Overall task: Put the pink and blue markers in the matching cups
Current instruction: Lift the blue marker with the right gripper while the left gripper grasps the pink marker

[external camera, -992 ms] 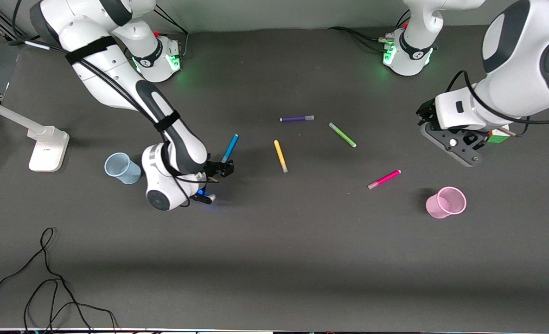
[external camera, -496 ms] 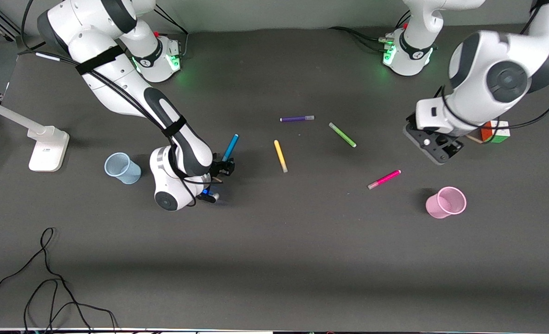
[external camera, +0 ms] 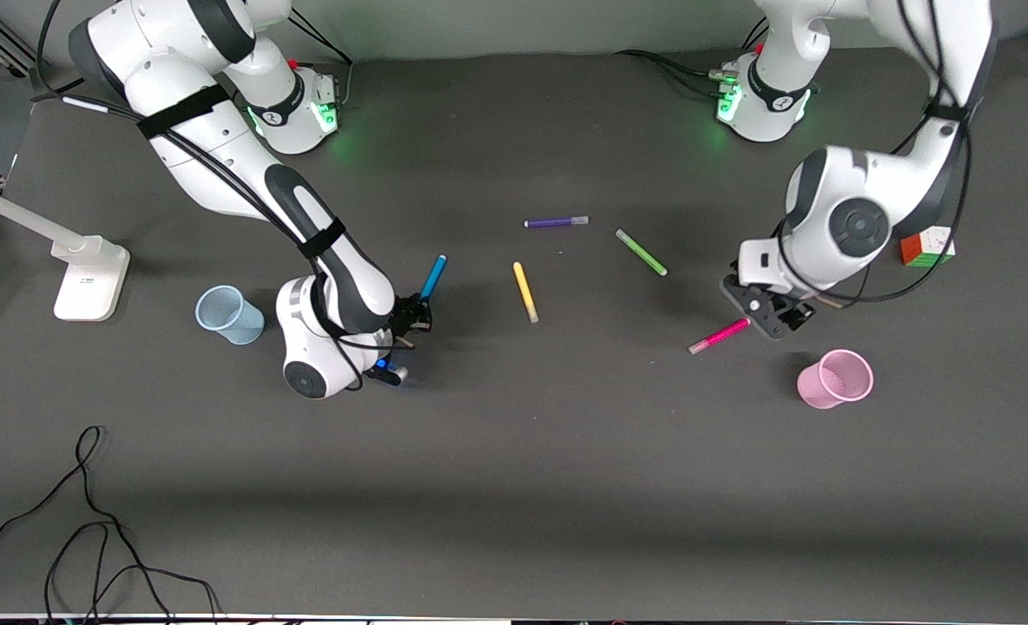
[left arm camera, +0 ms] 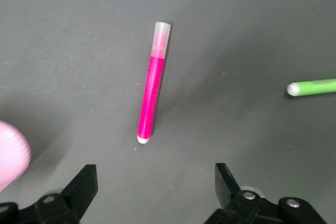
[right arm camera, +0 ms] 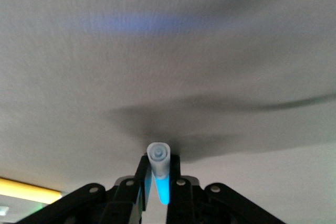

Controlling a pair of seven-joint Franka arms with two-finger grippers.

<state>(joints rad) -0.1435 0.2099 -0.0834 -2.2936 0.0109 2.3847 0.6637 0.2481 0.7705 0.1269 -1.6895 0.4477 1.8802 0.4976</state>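
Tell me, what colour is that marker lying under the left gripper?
Bright pink marker with a pale end, clearest in the left wrist view.

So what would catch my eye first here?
Probably the right gripper, shut on the blue marker, which it holds tilted beside the blue cup. Next, the left gripper, open well above the table at one end of the pink marker, with the pink cup close by.
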